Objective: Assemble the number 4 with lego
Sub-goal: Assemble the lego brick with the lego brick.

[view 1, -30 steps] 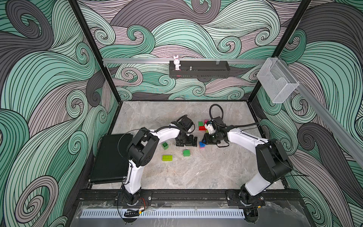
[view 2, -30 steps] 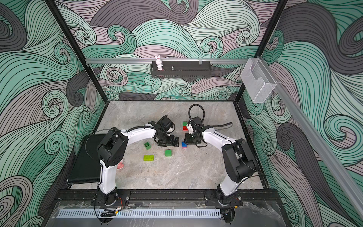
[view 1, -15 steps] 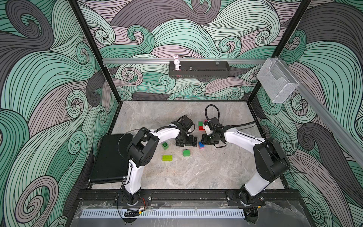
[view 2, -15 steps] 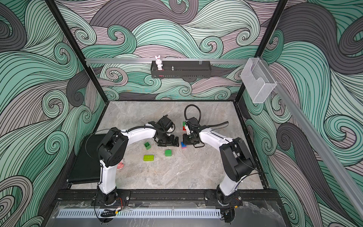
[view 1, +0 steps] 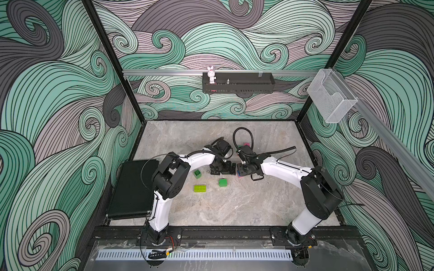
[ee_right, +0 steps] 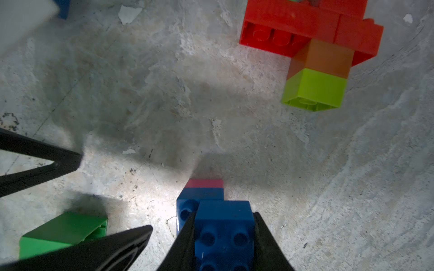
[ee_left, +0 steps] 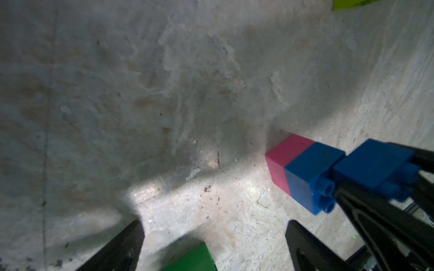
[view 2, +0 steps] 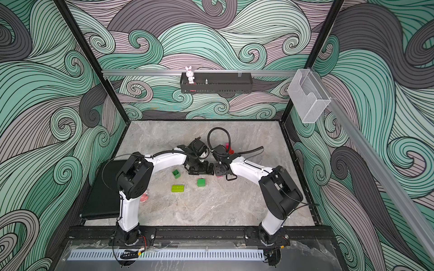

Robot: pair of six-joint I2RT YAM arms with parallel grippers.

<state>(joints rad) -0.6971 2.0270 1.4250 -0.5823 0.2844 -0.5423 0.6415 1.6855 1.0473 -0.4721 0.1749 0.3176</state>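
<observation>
My right gripper (ee_right: 224, 214) is shut on a blue brick (ee_right: 224, 225). It holds that brick low over the table, against the studded end of a blue brick (ee_left: 310, 169) joined to a pink one (ee_left: 285, 152); this pair stands upright. The left gripper (ee_left: 216, 225) is open right beside them, holding nothing, with a green brick (ee_left: 192, 258) on the table near its jaws. In both top views the two grippers (view 1: 223, 167) (view 1: 242, 171) meet mid-table. A joined red (ee_right: 305, 21), orange (ee_right: 321, 58) and lime (ee_right: 314, 89) piece lies farther back.
A dark green brick (view 1: 197, 173), a green cube (view 1: 223, 182) and a lime oblong brick (view 1: 200, 188) lie loose in front of the left gripper. A black pad (view 1: 131, 187) lies at the left edge. High on the back wall, a shelf (view 1: 237, 86) carries a rabbit figurine (view 1: 211, 75).
The right wrist with its blue brick has turned slightly. The left arm has not moved.
</observation>
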